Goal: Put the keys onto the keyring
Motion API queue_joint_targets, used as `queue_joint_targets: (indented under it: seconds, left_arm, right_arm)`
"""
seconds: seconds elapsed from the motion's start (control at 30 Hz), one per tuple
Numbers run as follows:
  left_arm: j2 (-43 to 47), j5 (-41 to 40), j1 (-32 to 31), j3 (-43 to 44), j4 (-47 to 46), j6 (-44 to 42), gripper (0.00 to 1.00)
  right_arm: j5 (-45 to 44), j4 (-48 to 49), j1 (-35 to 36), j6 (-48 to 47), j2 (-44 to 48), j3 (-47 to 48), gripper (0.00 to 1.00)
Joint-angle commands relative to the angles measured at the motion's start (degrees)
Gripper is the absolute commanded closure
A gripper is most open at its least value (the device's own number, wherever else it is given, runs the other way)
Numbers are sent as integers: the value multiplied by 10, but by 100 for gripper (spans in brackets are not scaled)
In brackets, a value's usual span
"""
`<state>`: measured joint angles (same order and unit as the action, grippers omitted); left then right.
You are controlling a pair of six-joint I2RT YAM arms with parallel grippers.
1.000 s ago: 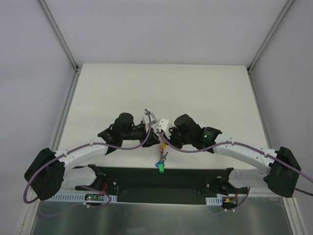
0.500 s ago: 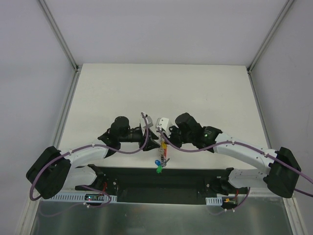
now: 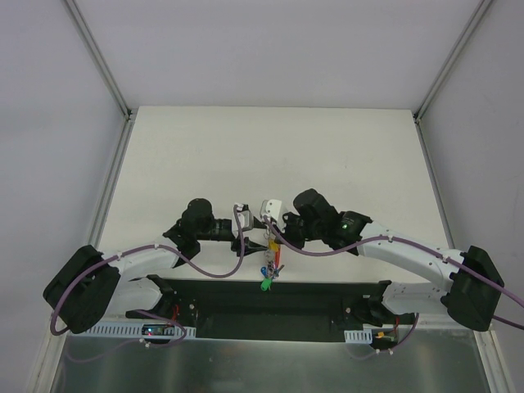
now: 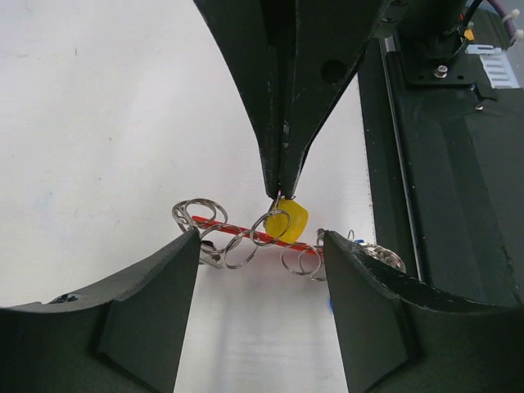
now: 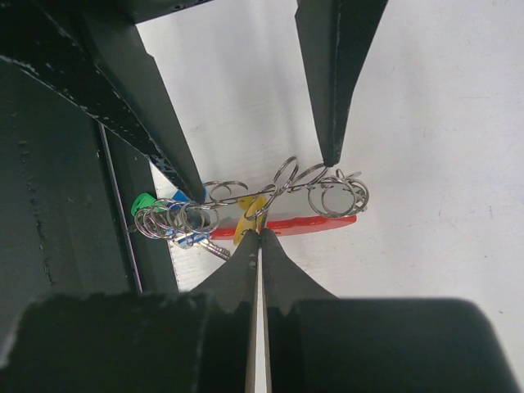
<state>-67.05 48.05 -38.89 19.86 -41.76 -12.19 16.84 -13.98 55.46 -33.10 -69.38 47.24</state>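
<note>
The keyring's red band (image 4: pixel 214 223) is held above the white table with several thin metal rings (image 4: pixel 240 248) strung along it. A yellow-capped key (image 4: pixel 289 222) sits at its middle. My right gripper (image 5: pixel 257 234) is shut, its tips pinching a ring at the yellow key (image 5: pixel 248 214). My left gripper (image 4: pixel 260 239) is open and straddles the band, one finger (image 4: pixel 155 286) at each end, touching nothing that I can see. Green (image 5: pixel 142 202) and blue (image 5: pixel 182 240) keys bunch with more rings at the band's near end. From above the bunch (image 3: pixel 266 274) lies between both grippers.
The black base plate (image 3: pixel 327 299) of the arms runs along the table's near edge, right beside the green key (image 3: pixel 264 285). White table (image 3: pixel 327 164) stretches beyond the grippers to the back wall and side rails.
My left arm has turned its gripper and opened it wider, still beside the right gripper. The right gripper has stayed at the keys, which have shifted a little.
</note>
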Motion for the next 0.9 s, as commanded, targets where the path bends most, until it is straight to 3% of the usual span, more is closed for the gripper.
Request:
queue_joint_targets:
  seconds: [0.0, 0.3, 0.6, 0.87]
  left_arm:
    - [4, 40, 4, 5, -41, -72, 38]
    - [-38, 101, 4, 33, -41, -74, 51]
    - [-63, 110, 1, 45, -58, -68, 53]
    - [-84, 124, 0, 45, -58, -53, 64]
  right_arm:
    - [18, 7, -2, -10, 13, 14, 99]
    - [19, 6, -2, -13, 14, 14, 99]
    - [22, 5, -1, -14, 13, 14, 99]
    - [6, 6, -2, -14, 19, 13, 99]
